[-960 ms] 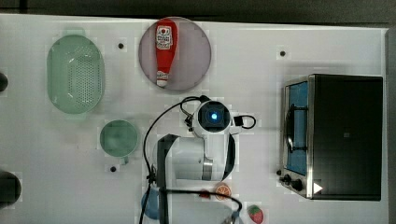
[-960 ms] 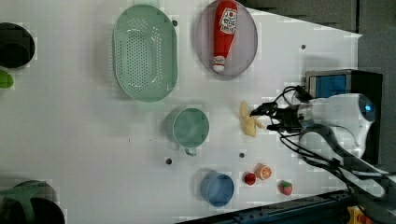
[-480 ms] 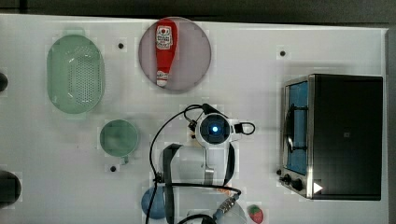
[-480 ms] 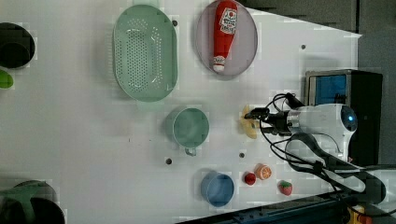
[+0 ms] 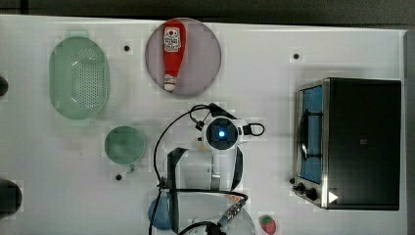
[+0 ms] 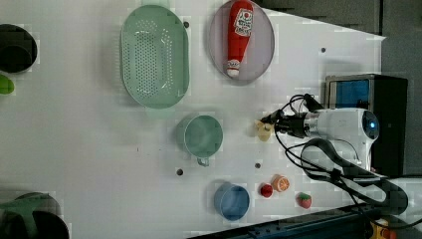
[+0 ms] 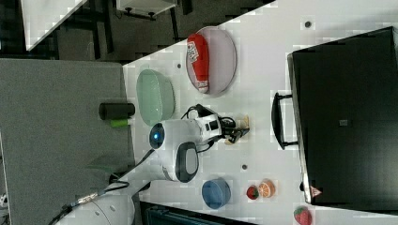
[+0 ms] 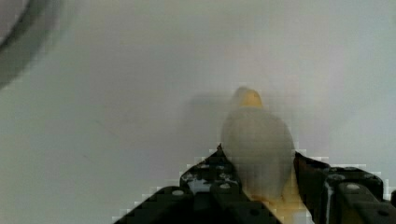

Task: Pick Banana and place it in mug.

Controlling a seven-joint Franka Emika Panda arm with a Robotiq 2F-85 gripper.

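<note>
I was down on the banana [image 8: 257,156] with my gripper [image 8: 259,186]: wrist view had the pale piece sitting between the two black fingers [image 8: 205,179], jaws partly closed and hugging both sides, so I read that as a grip forming, not confirmed firm. In the left view the banana [image 6: 263,130] sat right of centre, at the tip of my gripper [image 6: 276,124], on the white table [image 6: 89,149]; in the right view it was at centre frame [image 7: 236,130]. The mug [image 6: 203,135] was just left of the banana in the left view, centre of frame, handle stub pointing down; in the top view it sat centre-left [image 5: 125,144], below the green colander [image 5: 79,78]. My judgement on the step: squeeze fully before lifting, since the piece is rounded and could pop out forward. Lift straight up until it clears the mug rim, then translate across. Centre over the opening before release; the piece is about as long as the mug is wide, so alignment matters. The ketchup plate [image 6: 242,42] and blue bowl [image 6: 232,201] were off the path.
</note>
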